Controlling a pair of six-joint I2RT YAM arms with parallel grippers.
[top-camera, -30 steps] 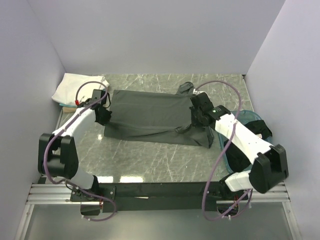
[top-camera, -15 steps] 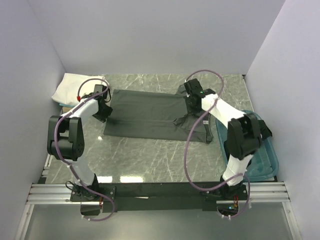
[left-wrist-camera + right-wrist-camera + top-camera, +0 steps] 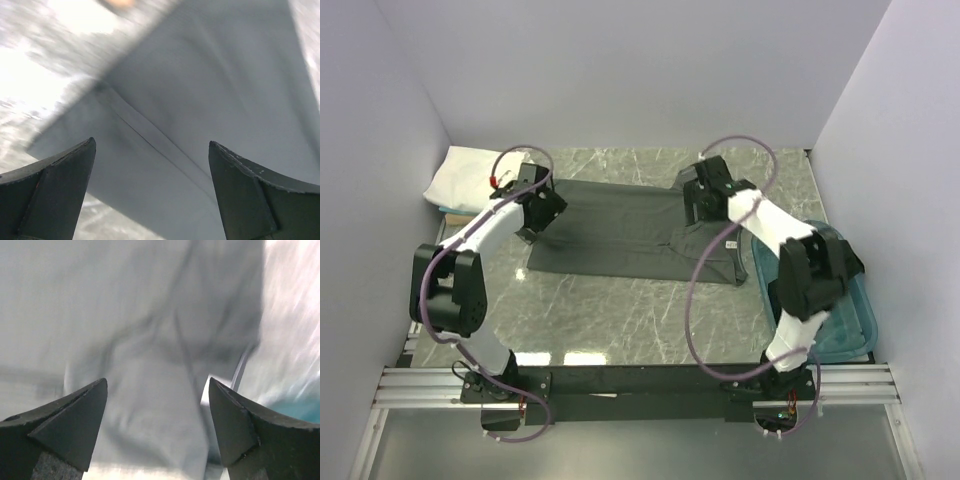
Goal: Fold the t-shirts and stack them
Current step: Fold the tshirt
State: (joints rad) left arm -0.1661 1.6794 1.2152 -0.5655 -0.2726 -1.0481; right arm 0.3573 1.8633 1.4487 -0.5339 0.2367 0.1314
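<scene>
A dark charcoal-grey t-shirt (image 3: 620, 230) lies folded flat across the middle of the marble table, with a rumpled sleeve at its right end (image 3: 715, 255). My left gripper (image 3: 533, 222) hovers over the shirt's left edge, open, with cloth and bare marble below its fingers. Over the shirt's upper right corner my right gripper (image 3: 698, 212) is open too, with wrinkled grey fabric (image 3: 150, 340) beneath it. A folded white t-shirt (image 3: 470, 172) lies at the far left on top of something teal.
A teal plastic bin (image 3: 840, 310) stands at the right, partly behind the right arm. White walls close the table on three sides. Bare marble (image 3: 620, 320) shows between the shirt and the arm bases.
Both grippers have opened and let go of the grey shirt. They carried its near edge toward the back, leaving it folded, and now hover over its far corners.
</scene>
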